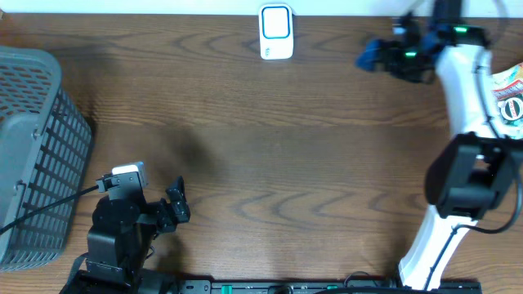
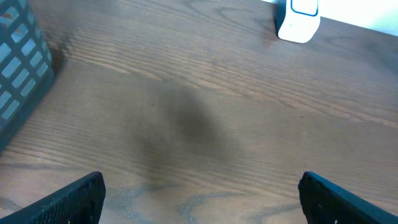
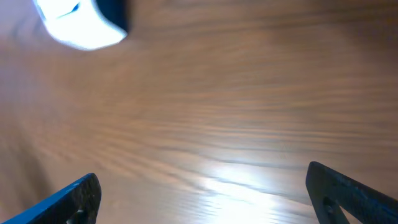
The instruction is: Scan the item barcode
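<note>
The item (image 1: pixel 511 96), a packet printed white, red and green with what may be a round logo, lies at the bench's (image 1: pixel 286 147) far right edge, partly out of frame. The white-and-blue scanner (image 1: pixel 276 31) stands at the rear middle. The left hand (image 1: pixel 179 203) and right hand (image 1: pixel 370 55) both gape wide, holding nothing.

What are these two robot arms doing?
Not much yet. Both grippers are open and empty. The left gripper waits on the grey basket's side, and the right gripper reaches toward the far edge, a way off from the white scanner. A colourful packet lies untouched at the table edge.
</note>
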`<state>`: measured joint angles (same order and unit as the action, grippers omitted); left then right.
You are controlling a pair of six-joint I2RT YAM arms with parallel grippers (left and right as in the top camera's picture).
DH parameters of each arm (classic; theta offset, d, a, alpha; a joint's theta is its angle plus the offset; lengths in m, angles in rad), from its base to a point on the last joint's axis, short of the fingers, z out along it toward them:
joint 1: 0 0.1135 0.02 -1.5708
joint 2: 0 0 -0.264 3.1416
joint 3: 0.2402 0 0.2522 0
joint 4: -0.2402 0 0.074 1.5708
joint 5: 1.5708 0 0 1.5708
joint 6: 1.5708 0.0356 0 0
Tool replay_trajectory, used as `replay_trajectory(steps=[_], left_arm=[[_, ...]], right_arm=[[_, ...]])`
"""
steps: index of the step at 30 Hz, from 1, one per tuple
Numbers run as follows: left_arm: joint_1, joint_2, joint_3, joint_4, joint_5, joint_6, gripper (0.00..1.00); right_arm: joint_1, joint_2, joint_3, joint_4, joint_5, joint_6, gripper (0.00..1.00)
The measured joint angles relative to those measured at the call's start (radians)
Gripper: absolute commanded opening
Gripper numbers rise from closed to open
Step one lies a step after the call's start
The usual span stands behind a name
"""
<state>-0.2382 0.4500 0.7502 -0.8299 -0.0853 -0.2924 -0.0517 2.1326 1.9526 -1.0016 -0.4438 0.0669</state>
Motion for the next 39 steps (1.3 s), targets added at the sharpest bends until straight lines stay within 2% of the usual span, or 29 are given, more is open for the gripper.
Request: replay_trajectory(steps=[6,13,25,33,39], left_arm=[[0.0,0.0,0.0,0.0,0.0,0.0,0.98],[0.0,0.0,0.0,0.0,0.0,0.0,0.98],[0.0,0.0,0.0,0.0,0.0,0.0,0.98],[0.0,0.0,0.0,0.0,0.0,0.0,0.98],[0.0,0.0,0.0,0.0,0.0,0.0,0.98]], right_arm=[[0.142,-0.003,0.0,-0.038,0.137,0.042,0.99],[0.131,-0.116,-0.011,-0.185,0.22,0.074,0.99],[0.171,-0.585,-0.039,-0.452,0.293,0.112,0.99],[0.175,-0.965,-0.301,-0.468,0.324,0.108,0.99],[0.175,-1.178,-0.475,-0.436,0.341,0.111,0.99]])
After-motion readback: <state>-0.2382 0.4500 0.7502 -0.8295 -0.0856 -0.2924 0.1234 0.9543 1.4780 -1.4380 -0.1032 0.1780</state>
